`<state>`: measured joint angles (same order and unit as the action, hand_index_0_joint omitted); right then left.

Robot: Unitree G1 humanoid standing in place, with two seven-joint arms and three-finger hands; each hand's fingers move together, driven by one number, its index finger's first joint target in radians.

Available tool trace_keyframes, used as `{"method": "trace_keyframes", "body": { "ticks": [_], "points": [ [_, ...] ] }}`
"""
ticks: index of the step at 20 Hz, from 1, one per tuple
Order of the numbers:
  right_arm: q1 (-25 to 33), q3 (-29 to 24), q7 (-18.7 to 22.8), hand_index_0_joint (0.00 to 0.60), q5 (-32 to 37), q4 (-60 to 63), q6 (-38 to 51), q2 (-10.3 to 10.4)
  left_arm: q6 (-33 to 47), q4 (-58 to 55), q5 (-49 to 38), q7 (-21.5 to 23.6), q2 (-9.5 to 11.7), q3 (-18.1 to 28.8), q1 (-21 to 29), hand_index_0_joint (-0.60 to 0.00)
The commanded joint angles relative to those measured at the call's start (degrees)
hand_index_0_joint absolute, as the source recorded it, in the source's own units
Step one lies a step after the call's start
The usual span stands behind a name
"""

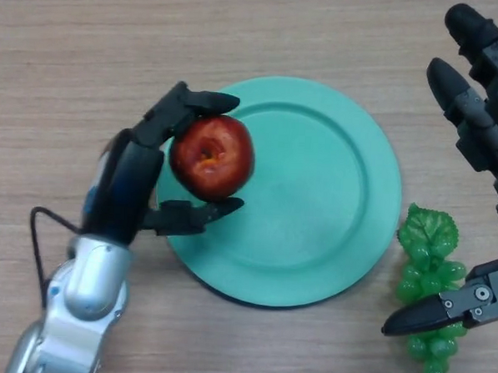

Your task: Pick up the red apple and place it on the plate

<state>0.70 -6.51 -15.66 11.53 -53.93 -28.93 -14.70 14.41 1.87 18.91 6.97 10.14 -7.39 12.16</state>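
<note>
Head view: left hand (136,181) curled round apple (211,157), over plate (340,200) rim at nine o'clock. Right hand (479,90) wide, idle at three. Could roll off edge if dropped now.

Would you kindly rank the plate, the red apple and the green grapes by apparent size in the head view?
1. Green plate, clearly largest.
2. Green grapes, partly hidden by the right hand.
3. Red apple, held by the left hand; it may sit nearer the camera, so the last two are unsure.
</note>
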Motion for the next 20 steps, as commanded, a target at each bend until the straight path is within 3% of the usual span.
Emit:
{"method": "trace_keyframes", "body": {
  "ticks": [1, 5, 8, 9, 10, 15, 20],
  "points": [
    [0.7, -3.22, 0.69, 0.0, 3.24, -3.13, 5.59, -1.05, 4.44, 1.35, -0.91, 3.43, 0.76, -0.36, 4.61, -0.6],
    [0.0, -4.07, 0.0, 0.0, 3.53, -2.18, 7.07, -0.93, -0.58, 3.01, -5.21, -0.85, 0.75, -3.08, 5.71, -0.6],
    [-0.08, -4.25, 0.04, 0.0, 3.7, -2.09, 7.14, -0.96, -1.54, 3.35, -6.12, -0.93, 0.75, -3.31, 5.77, -0.251],
    [-0.11, -4.39, 0.07, 0.0, 3.8, -1.93, 7.36, -0.98, -2.52, 3.88, -6.43, -0.65, 0.75, -3.43, 5.99, -0.099],
    [-0.1, -4.56, 0.13, 0.0, 4.0, -1.7, 7.62, -1.0, -3.71, 4.47, -6.7, -0.47, 0.75, -3.47, 6.25, -0.004],
    [0.08, -4.82, 0.25, 0.0, 4.26, -1.89, 7.27, -1.13, -7.79, 4.29, -5.12, 0.63, 0.75, -3.46, 6.73, 0.0],
    [0.14, -4.88, 0.39, 0.0, 4.36, -1.89, 7.3, -1.2, -13.03, -6.98, -7.65, -2.41, 0.75, -1.56, 4.41, 0.0]
  ]
}}
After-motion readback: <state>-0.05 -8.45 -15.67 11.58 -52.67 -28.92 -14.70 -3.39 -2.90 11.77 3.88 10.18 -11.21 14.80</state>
